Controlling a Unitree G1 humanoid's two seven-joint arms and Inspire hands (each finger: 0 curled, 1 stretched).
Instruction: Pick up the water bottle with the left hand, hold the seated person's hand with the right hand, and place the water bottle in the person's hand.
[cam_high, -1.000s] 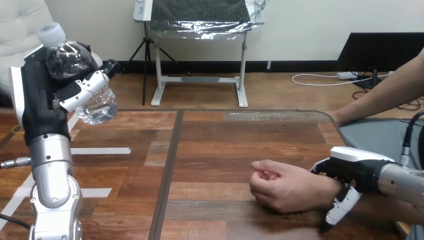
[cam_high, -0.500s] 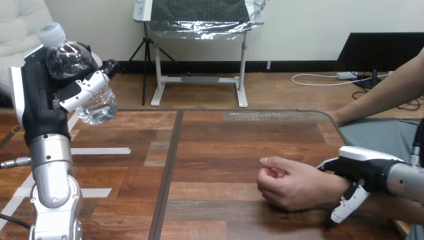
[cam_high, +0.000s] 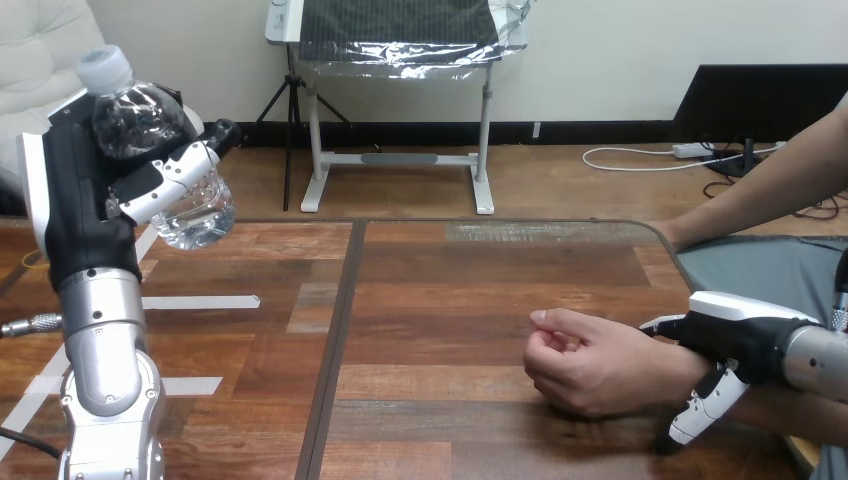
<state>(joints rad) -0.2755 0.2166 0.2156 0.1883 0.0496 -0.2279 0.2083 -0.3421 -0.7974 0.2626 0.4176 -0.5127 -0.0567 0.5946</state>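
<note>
Rightward slid the person's hand (cam_high: 590, 370), its wrist (cam_high: 668, 375) clasped by the right hand (cam_high: 740, 335); the left hand (cam_high: 78, 195), gripping the water bottle (cam_high: 140, 120), should cross slowly and level.

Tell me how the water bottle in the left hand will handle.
The water bottle looks like thin clear plastic, so it probably dents under a tight squeeze. Its round body may roll if laid down. Capped, though tilted in the left hand, it likely won't spill.

Clear water bottle (cam_high: 137, 122) with white cap (cam_high: 105, 68); black-and-white left robot hand (cam_high: 75, 200); brown wood-grain table (cam_high: 450, 290).
</note>
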